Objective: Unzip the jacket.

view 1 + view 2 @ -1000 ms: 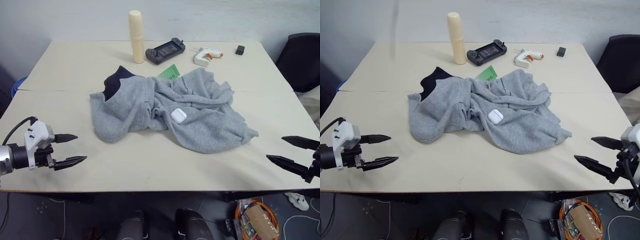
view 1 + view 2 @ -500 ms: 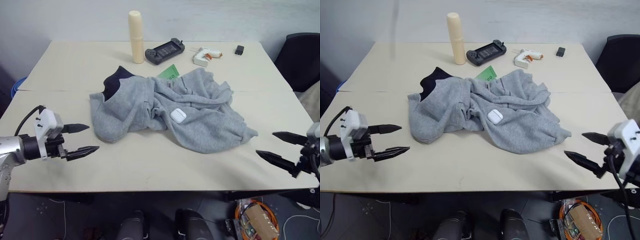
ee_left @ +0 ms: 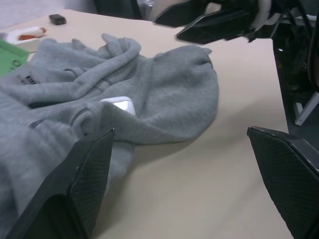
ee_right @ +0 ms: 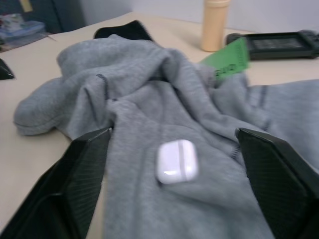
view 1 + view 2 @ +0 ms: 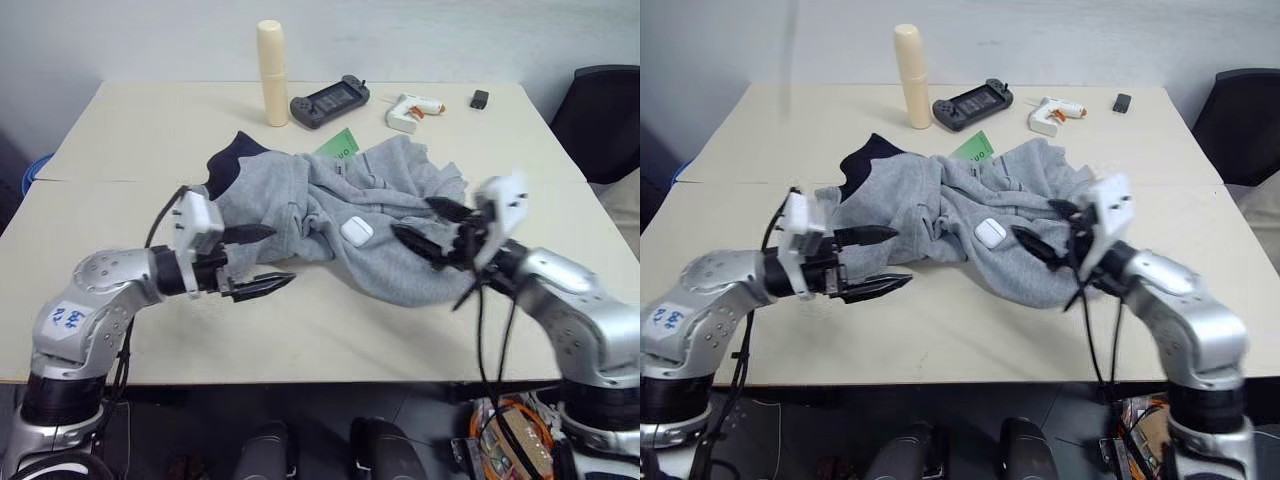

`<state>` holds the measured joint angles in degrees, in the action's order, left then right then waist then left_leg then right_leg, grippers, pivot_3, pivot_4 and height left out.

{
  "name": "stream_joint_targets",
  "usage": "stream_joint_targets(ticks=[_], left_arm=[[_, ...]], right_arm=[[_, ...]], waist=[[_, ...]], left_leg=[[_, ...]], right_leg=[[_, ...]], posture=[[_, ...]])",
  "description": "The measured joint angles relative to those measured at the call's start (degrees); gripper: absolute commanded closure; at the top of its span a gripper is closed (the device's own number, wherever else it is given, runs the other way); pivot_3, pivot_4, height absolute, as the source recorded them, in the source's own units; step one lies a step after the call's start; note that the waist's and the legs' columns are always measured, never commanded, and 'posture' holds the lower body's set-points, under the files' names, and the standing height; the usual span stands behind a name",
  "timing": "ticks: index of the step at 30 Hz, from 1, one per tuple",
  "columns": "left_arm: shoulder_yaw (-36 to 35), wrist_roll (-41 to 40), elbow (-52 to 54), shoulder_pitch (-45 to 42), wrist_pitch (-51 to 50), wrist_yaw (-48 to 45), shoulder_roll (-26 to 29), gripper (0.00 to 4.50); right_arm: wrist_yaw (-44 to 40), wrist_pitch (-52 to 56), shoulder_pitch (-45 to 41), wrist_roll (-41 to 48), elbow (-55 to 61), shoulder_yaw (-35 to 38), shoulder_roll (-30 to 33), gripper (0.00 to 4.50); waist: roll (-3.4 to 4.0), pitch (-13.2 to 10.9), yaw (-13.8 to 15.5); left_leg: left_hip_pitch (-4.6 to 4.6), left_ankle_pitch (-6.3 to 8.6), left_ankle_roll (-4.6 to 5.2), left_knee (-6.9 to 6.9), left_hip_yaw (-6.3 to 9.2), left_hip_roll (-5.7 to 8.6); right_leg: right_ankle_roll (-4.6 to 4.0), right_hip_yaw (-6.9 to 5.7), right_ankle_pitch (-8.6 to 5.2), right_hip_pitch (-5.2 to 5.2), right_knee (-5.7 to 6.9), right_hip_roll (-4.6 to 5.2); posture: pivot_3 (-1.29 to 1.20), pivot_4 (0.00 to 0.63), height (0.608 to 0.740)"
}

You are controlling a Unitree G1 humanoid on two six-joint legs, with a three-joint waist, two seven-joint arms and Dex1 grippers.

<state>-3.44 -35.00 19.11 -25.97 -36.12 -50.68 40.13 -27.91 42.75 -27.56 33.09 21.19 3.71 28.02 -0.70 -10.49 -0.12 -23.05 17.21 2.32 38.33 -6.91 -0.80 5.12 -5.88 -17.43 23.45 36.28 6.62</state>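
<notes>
The tabletop carries everything here, and the jacket lies crumpled in a heap at its middle, its dark collar at the far left of the heap and a small white case resting on top of the fleece. Along the far edge stand a cream bottle, a black game controller and a white glue gun; a green card peeks out from under the far side of the jacket.

The step in hand looks like the approach: neither arm has hold of the cloth yet. The left pincer is at the near left edge of the heap, fingers spread wide, empty. The right pincer is over the right part of the jacket, fingers also apart and gripping nothing (whether its tips brush the fleece I cannot tell).

No zipper or pull can be made out among the folds. The next move is probably for the right pincer to close on the loose white case and take it off the jacket; left on top, it may slide off when the fleece is pulled.
</notes>
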Motion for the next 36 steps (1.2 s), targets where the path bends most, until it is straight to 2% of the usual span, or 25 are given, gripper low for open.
stream_joint_targets(ticks=[1, 8, 11, 16, 28, 29, 31, 36], left_arm=[[0.7, 0.4, -0.6, -1.2, 0.2, -0.1, -0.4, 0.00], [3.3, 2.5, -4.5, -6.3, 1.3, -0.3, -2.8, 0.00], [4.0, 3.4, -5.6, -6.9, 1.9, -0.5, -3.3, 0.00], [4.1, 4.6, -7.3, -7.3, 3.3, -0.7, -3.7, 0.00], [4.2, 6.6, -8.8, -7.6, 5.3, -0.8, -4.5, 0.00], [4.2, 6.8, -8.8, -7.6, 5.5, -0.8, -4.6, 0.00], [4.2, 7.2, -9.1, -7.8, 5.8, -0.8, -5.0, 0.00], [4.6, 7.7, -9.4, -8.8, 6.2, -0.8, -5.6, 0.00]], right_arm=[[0.8, 0.0, -1.8, -1.3, -1.5, -1.8, -1.1, 1.53], [6.6, -5.2, -7.7, -16.8, -17.3, -14.1, -5.4, 1.53], [8.8, -7.6, -8.6, -20.6, -22.7, -14.6, -8.7, 1.53], [7.9, -9.2, -8.6, -23.0, -24.0, -15.8, -11.1, 1.53], [5.8, -13.2, -11.0, -27.8, -32.3, -16.6, -13.1, 1.53], [5.6, -13.6, -11.0, -28.1, -32.5, -16.7, -13.1, 1.91], [5.4, -14.1, -10.9, -28.6, -32.5, -16.6, -13.5, 2.18], [5.4, -14.0, -10.2, -28.3, -31.5, -15.7, -14.3, 2.18]], waist=[[0.00, 0.0, 0.0], [0.00, 0.0, -0.1], [0.00, 0.0, -0.2], [0.00, 0.0, -0.3], [0.00, 0.0, -0.9], [0.00, 0.0, -1.0], [0.00, 0.0, -1.1], [0.00, 0.0, -1.4]], left_leg=[[0.00, 0.00, 0.00, 0.02, 0.00, 0.00], [-0.07, -0.01, 0.02, 0.10, 0.01, 0.00], [-0.08, -0.03, -0.01, 0.09, 0.02, -0.03], [-0.08, -0.03, -0.02, 0.08, 0.02, -0.04], [-0.08, -0.03, -0.02, 0.08, 0.04, -0.05], [-0.08, -0.03, -0.02, 0.08, 0.04, -0.05], [-0.08, -0.03, -0.02, 0.08, 0.04, -0.05], [-0.08, -0.04, -0.04, 0.04, 0.05, -0.05]], right_leg=[[0.00, 0.00, 0.00, -0.01, 0.00, -0.01], [0.00, -0.01, 0.00, 0.03, 0.04, -0.01], [0.00, -0.01, 0.00, 0.05, 0.05, -0.05], [0.00, 0.00, 0.00, 0.06, 0.05, -0.05], [0.00, 0.00, 0.00, 0.05, 0.08, -0.04], [0.00, -0.01, 0.00, 0.05, 0.08, -0.04], [0.00, -0.01, 0.00, 0.05, 0.08, -0.04], [0.00, -0.01, 0.00, 0.06, 0.07, -0.04]], posture=[[0.00, 0.150, 0.740], [0.00, 0.150, 0.740], [0.00, 0.150, 0.740], [0.00, 0.150, 0.740], [0.00, 0.150, 0.740], [0.00, 0.150, 0.740], [0.00, 0.150, 0.740], [0.00, 0.150, 0.740]])
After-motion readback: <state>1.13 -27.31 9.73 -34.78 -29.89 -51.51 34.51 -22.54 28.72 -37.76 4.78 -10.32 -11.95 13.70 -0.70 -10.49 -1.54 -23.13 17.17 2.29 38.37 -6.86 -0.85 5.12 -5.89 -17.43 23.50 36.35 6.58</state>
